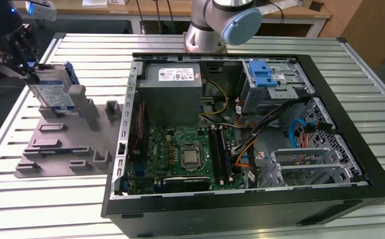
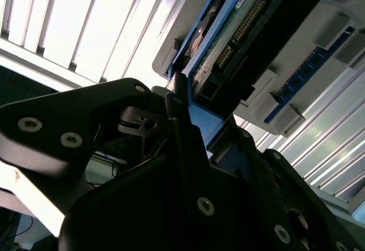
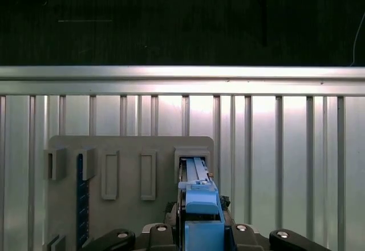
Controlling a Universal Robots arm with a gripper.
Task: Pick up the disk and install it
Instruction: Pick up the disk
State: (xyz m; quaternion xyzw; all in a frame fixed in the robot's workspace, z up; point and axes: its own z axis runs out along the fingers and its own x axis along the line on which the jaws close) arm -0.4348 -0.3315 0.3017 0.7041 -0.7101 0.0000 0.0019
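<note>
At the exterior view's left, gripper (image 1: 27, 69) tight on the upright disk (image 1: 54, 93) — lower edge partly behind the grey holder (image 1: 59, 144).

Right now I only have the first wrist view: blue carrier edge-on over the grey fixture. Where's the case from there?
Observer: The open computer case lies to the exterior view's right of the grey fixture.
Operator: Where's the bay in it?
Observer: A grey drive cage with a blue latch sits at the case's far corner, on the exterior view's right.
Operator: Which way does the drive face?
Observer: The disk shows its silver labelled face in the exterior view and its green circuit-board side in the second wrist view, with the gripper at its upper end.
</note>
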